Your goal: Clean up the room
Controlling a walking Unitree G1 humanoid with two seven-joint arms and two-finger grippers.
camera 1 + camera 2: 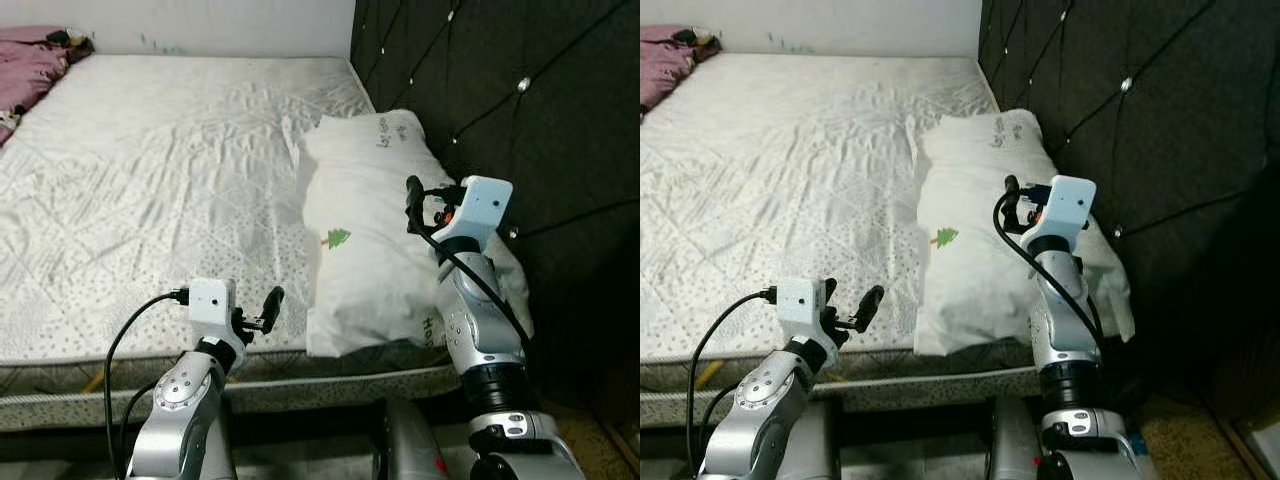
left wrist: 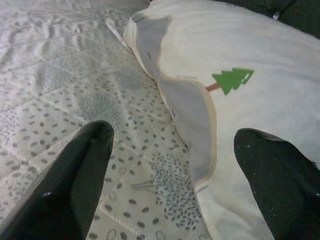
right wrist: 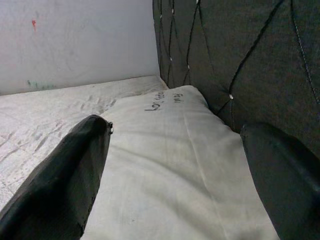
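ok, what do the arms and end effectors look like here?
Both arms are silver metal with round joint housings. Each wrist carries a white camera box with a black cable looping off it. The left end effector and the right end effector have long black fingers; the right shows an orange-red detail.

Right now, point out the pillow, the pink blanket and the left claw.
pillow point(image 1: 375, 255), left eye view, on its white top face right of the green tree print.
pink blanket point(image 1: 28, 68), left eye view, on its crumpled folds at the bed's far corner.
left claw point(image 2: 172, 185), left wrist view, midway between its fingertips.
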